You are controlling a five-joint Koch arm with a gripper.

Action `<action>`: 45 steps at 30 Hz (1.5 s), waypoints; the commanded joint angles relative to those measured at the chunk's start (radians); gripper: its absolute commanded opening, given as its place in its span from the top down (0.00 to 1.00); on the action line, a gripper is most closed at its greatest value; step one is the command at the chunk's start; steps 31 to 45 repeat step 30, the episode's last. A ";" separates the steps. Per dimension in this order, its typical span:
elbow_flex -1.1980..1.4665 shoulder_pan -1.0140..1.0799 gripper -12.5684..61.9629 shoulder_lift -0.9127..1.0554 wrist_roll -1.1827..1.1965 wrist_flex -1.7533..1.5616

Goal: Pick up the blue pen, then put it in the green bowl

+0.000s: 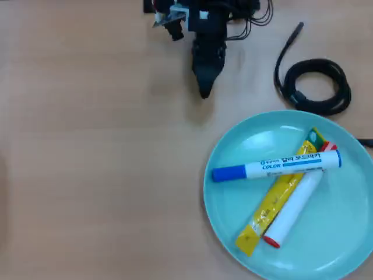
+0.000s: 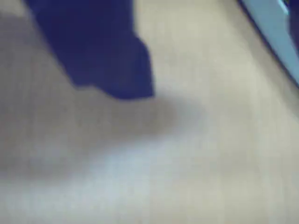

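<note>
Your overhead view shows the blue pen (image 1: 277, 165) lying inside the glossy green bowl (image 1: 233, 198), across a flat yellow packet (image 1: 274, 201) and a red-capped marker (image 1: 294, 207). Your wrist view is only blurred woodgrain bench (image 2: 210, 140), the bowl's rim and part of the dark claw. The jaws (image 1: 204, 90) are over bare bench, well apart from the bowl; you cannot tell their state.

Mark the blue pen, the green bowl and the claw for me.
blue pen (image 1: 291, 165): overhead view, on the white barrel by the lettering.
green bowl (image 1: 233, 198): overhead view, on bare dish left of the pens.
claw (image 1: 204, 92): overhead view, at its dark tip over the table.
</note>
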 commanded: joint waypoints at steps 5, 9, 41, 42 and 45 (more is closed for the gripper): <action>0.133 0.017 0.77 0.104 0.015 0.038; 0.133 0.017 0.93 0.104 0.017 0.038; 0.130 0.015 0.94 0.103 0.014 0.038; 0.130 0.015 0.94 0.103 0.014 0.038; 0.130 0.015 0.94 0.103 0.014 0.038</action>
